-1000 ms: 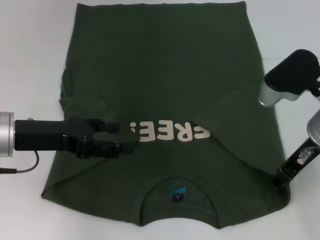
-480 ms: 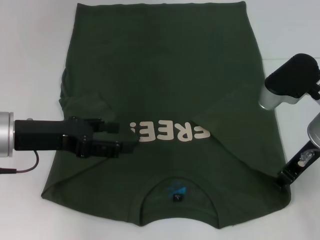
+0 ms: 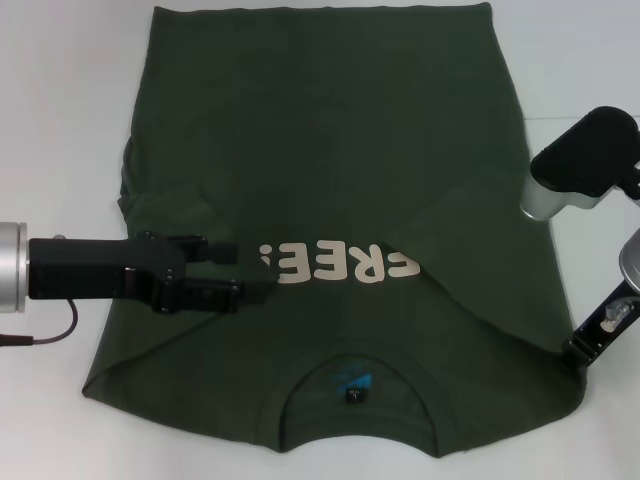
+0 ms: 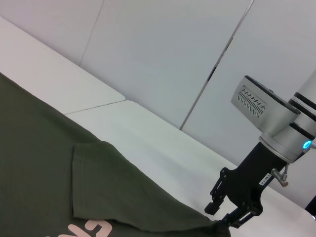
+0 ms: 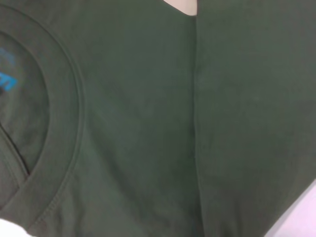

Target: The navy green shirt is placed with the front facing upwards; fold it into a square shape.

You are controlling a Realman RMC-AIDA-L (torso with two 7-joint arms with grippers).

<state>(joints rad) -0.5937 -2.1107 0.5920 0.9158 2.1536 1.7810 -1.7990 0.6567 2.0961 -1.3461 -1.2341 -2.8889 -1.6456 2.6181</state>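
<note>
Now lying flat on white desk (image 3: 60, 120): big dark green cotton shirt (image 3: 330, 150), sleeves folded in. Left end effector (image 3: 262, 284) hovering, right end effector (image 3: 580, 350) at shoulder edge; grip unclear, cannot tell. Risking bunching cloth.

Two black-and-silver arms with matte black grippers

The left gripper (image 3: 262, 270) is black and blocky, on a long black housing that ends in a brushed silver cuff, with a thin dark red cable looping beneath it. The right gripper (image 3: 583, 352) is black too, below a silver link with grey vent slots, black bands, a small blue light, a white label and a protruding bolt.
</note>
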